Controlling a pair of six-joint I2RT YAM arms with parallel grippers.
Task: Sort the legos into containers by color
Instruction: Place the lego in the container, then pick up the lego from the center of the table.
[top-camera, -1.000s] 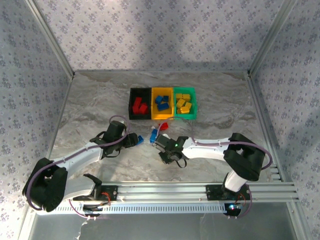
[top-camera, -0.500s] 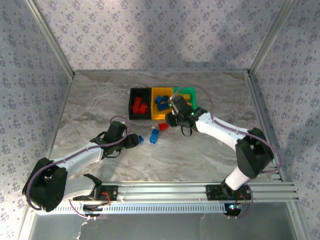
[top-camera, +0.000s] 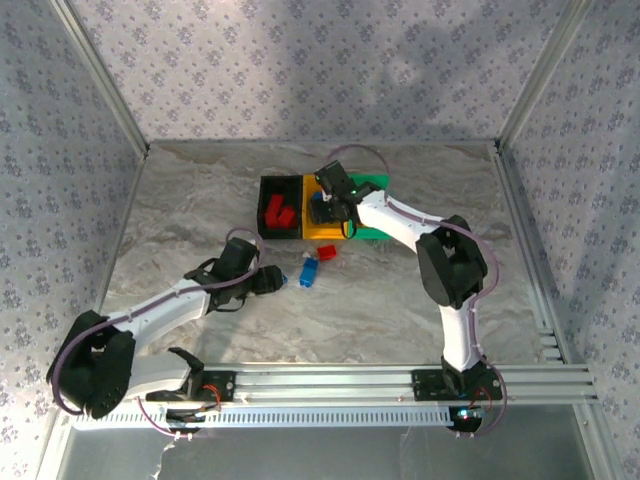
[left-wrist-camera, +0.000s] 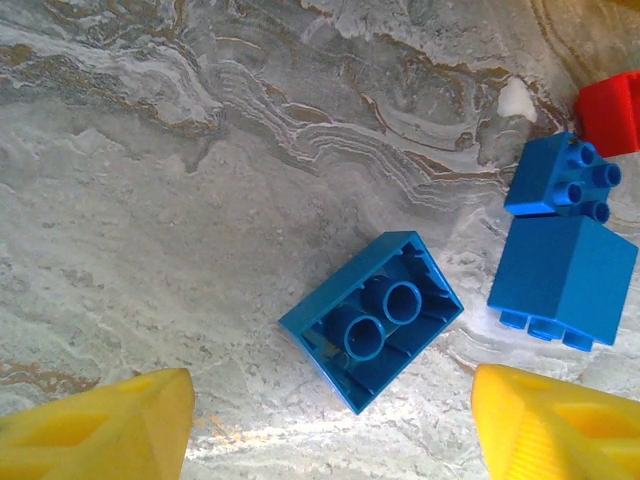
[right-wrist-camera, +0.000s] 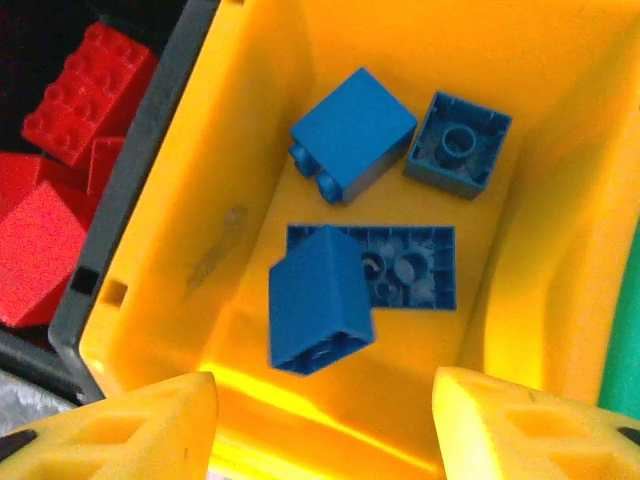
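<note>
left pincer (left-wrist-camera: 330, 425) spread, above upturned blue brick (left-wrist-camera: 372, 320) lying on counter (left-wrist-camera: 150, 200) | right pincer (right-wrist-camera: 325, 425) spread over yellow-orange bin (right-wrist-camera: 250, 150) | blue lego (right-wrist-camera: 320, 300) below it, ungripped, among 3 other blue ones inside

Red legos (right-wrist-camera: 95, 85) showed in the black bin (right-wrist-camera: 150, 170) and blue legos (right-wrist-camera: 352, 130) in the yellow-orange bin (right-wrist-camera: 250, 100), next to a green bin (top-camera: 375, 181). Three more blue bricks (left-wrist-camera: 372, 320) and a red brick (left-wrist-camera: 612, 110) stood out against the grey-white marbled table (left-wrist-camera: 180, 200), veined in brown. The left gripper (left-wrist-camera: 330, 400) and right gripper (right-wrist-camera: 325, 400) had yellow fingers. Pale lilac flower-patterned wallpaper (top-camera: 300, 70) covered the walls.
</note>
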